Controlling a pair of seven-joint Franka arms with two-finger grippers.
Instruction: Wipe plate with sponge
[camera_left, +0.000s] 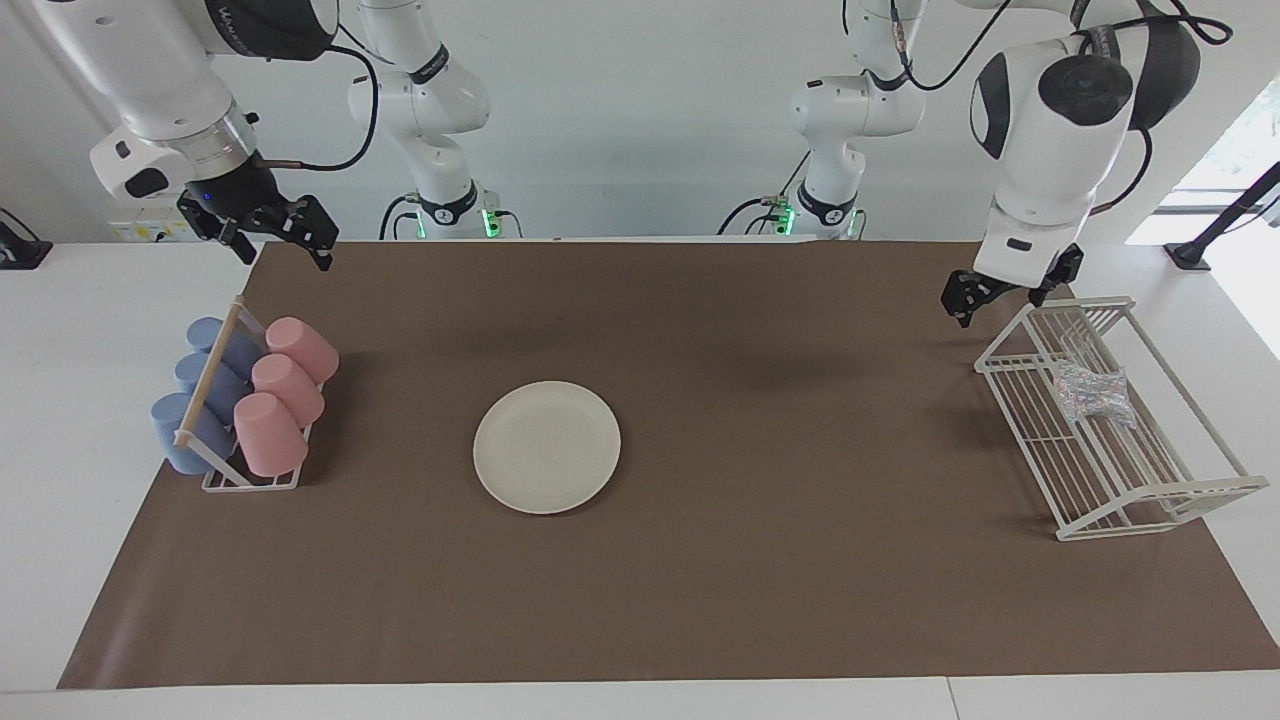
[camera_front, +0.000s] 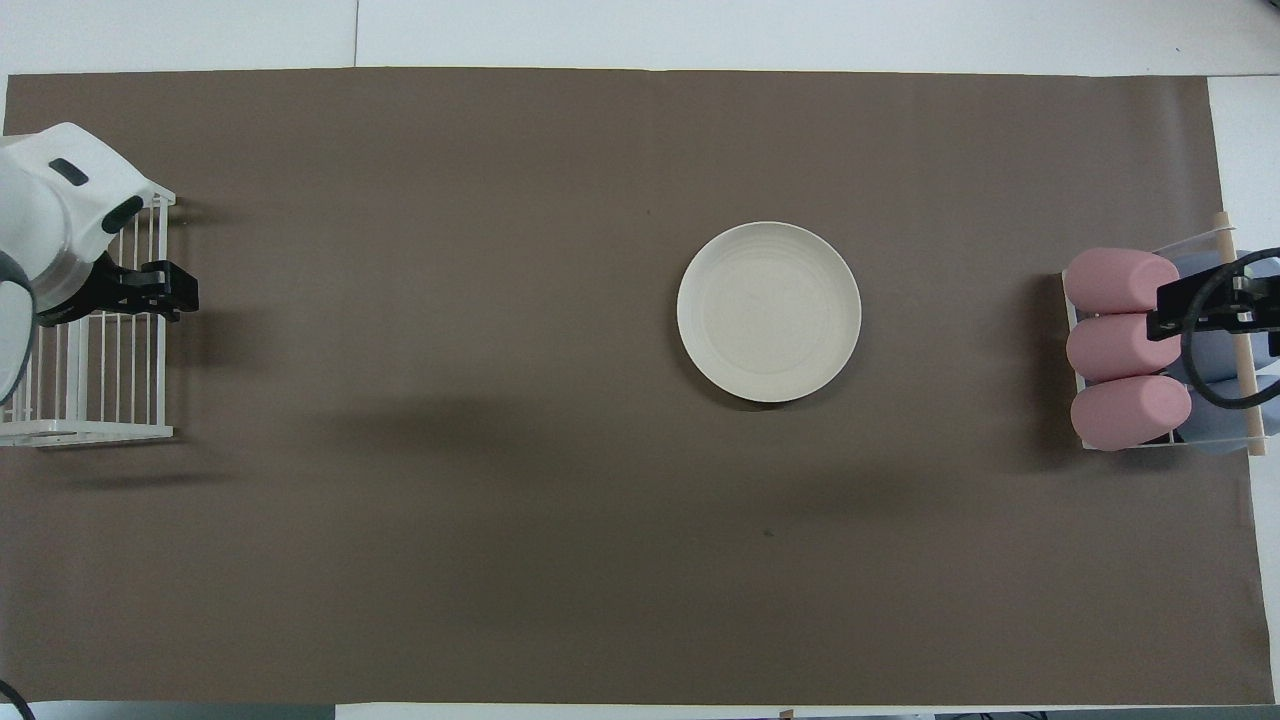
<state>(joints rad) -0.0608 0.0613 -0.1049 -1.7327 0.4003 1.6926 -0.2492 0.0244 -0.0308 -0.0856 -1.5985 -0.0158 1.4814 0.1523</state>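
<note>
The plate (camera_left: 547, 447) lies bare mid-table, the sponge (camera_left: 1091, 391) rests in the white wire rack (camera_left: 1110, 470), the left gripper (camera_left: 1003, 297) hovers empty over that rack's rim with fingers spread, and the right gripper (camera_left: 272, 238) waits likewise agape above the cup rack (camera_left: 245, 405)

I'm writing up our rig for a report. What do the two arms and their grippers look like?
Both are glossy white jointed arms with black bands at the joints and black cables looping alongside. The left gripper and right gripper are black, two-fingered, with angular linkages. Green lights glow at both bases.
</note>
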